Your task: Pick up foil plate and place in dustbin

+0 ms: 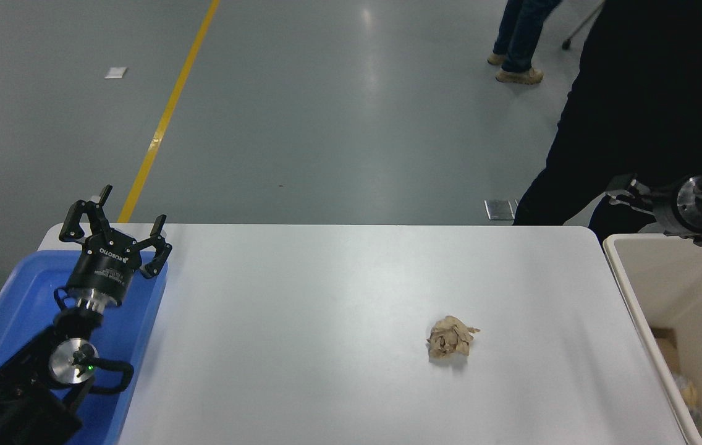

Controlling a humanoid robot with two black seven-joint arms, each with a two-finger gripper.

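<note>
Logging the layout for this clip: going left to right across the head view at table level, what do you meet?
Blue tray with the left gripper parked over it → bare white table → crumpled brown paper ball → beige dustbin, with the right gripper above its far rim.

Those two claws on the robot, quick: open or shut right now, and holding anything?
Left gripper: open, empty, parked over the blue tray.
Right gripper: at the right edge above the dustbin; empty, though open or shut cannot be told.
</note>
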